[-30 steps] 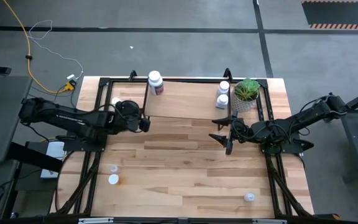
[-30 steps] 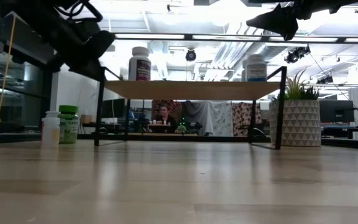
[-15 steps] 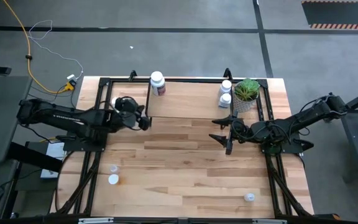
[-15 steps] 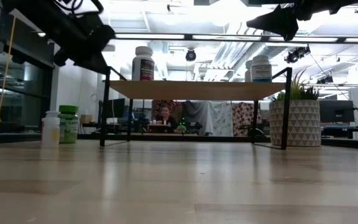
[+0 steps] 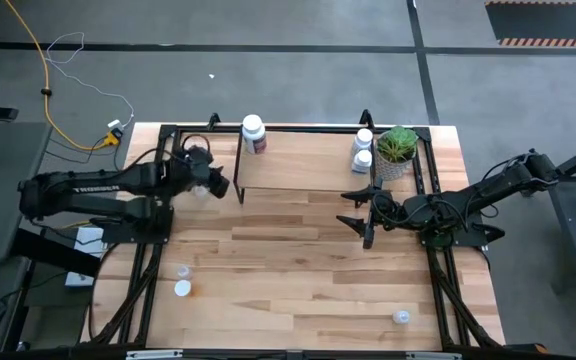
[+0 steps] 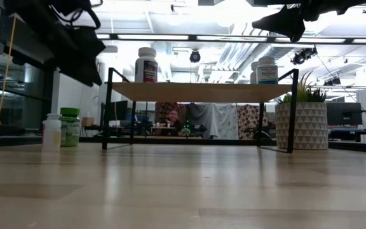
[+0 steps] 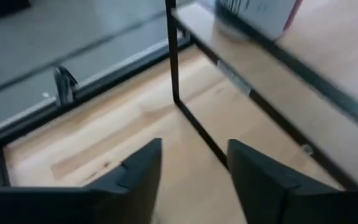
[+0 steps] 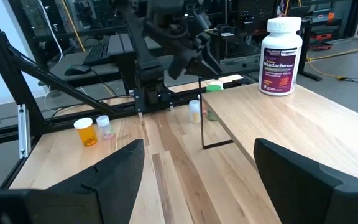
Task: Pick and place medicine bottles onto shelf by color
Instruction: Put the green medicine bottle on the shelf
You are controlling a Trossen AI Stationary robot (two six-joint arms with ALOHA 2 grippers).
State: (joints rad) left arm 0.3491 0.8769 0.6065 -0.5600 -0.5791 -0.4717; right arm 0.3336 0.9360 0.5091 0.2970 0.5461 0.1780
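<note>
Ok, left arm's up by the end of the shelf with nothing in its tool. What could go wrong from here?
1. The left tool hangs open right beside the shelf's black leg; a bump could shake the shelf and tip the red-labelled bottle standing near that end.
2. The green-capped bottle and a small white one stand on the table close to that leg; a low sweep might knock them over.

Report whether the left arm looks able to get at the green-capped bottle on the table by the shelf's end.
Probably yes. The left claw hangs open and empty just off the shelf's end, above the green-capped bottle, with nothing seen between them. A white bottle close beside it may crowd the grip.
</note>
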